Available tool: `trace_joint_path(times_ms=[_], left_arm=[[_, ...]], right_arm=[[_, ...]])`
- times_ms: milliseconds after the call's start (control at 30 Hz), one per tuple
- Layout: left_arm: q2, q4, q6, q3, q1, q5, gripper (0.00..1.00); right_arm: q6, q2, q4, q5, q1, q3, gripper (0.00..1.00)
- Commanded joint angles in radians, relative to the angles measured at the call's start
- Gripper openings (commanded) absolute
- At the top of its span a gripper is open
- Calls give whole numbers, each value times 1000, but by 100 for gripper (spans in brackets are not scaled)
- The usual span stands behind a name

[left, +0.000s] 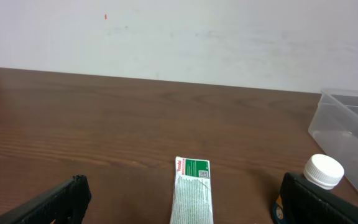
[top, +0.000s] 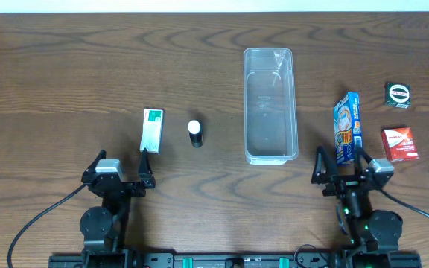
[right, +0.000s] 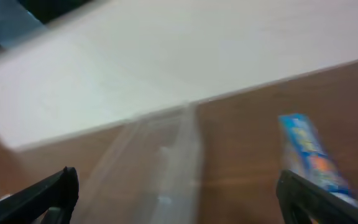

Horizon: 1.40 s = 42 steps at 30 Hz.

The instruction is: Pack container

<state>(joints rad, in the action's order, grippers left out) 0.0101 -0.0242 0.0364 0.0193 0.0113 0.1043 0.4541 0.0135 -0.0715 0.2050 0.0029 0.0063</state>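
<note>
Currently: container (top: 269, 104), empty, on desk (top: 65, 74) toward one o'clock, mouth up, presumably for loading; left pincer (top: 123, 160) at seven o'clock, right pincer (top: 341, 158) at five, both spread, empty, likely awaiting first pick.

Both arms sat low at the near edge of the worktop (top: 65, 67), folded back over their bases and aimed at the far side. The left end effector (top: 121, 159) was wide open and held nothing, fingers (left: 55, 200) out at the frame corners. The right end effector (top: 339, 162) was the same: fingers (right: 42, 196) fully spread, empty. The right wrist looked slightly rolled, and its view was smeared.
</note>
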Motion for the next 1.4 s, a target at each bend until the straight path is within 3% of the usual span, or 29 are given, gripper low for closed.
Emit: trace_joint_path(times_ms=[0,133,233,400,600,867,1367], left_arm=[[-6,-36,-6,-15,3,12,98],[-6,-36,-6,-15,3,12,98],[-6,-36,-6,-15,3,12,98],[-6,-36,-6,-15,3,12,98],[-6,-36,-6,-15,3,12,98],[1,-36,-6,-15,3,12,98],[1,-36,-6,-15,3,12,98]], right_arm=[[145,-8,-138,181,-9,-1,99],[51,-8,-392,267,-9,29,99],[-24,7,-336,254,-10,126,99],[-261,175,16,158,-10,421,99],[-380,559,568,-48,-53,853,99],[-494,1029,977,-52,-157,1244,99],[-507,1383,1001,-228,-161,1275,99]])
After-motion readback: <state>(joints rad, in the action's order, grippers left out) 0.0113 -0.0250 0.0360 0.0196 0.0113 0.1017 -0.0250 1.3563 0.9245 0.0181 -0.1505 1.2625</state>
